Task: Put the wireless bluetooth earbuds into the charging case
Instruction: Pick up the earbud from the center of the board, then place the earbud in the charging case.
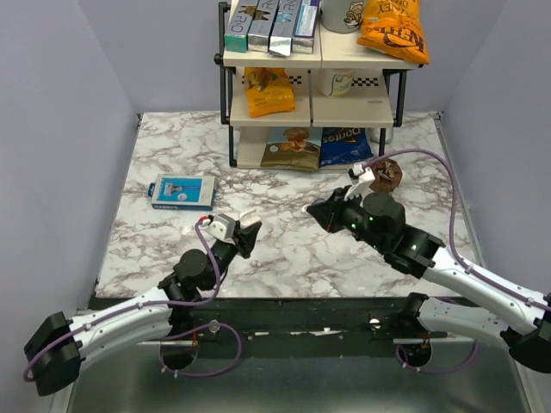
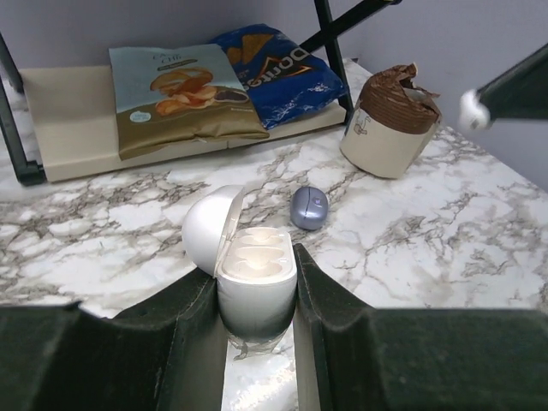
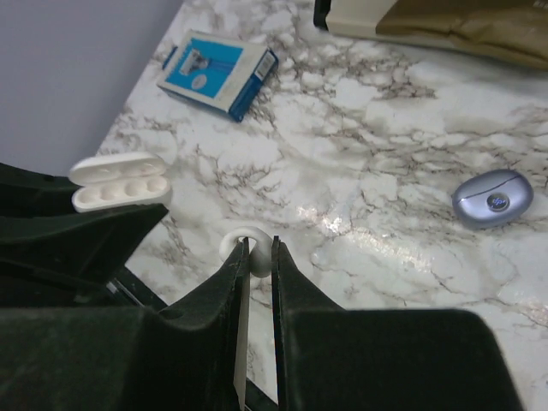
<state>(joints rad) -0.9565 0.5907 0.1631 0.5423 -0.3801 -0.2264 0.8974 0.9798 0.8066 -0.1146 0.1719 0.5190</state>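
Beyond white case (image 2: 211, 229) in left end effector (image 2: 255, 287), lavender charging case (image 2: 308, 208).

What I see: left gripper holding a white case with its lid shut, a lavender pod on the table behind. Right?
No: the left wrist view shows the lid open. The left gripper does hold the white case, with the lavender pod on the table behind.

The blue chip bag (image 1: 346, 146) on the rack's bottom shelf (image 1: 248, 156) reads "Doritos", tilted in the left wrist view; other print is illegible.
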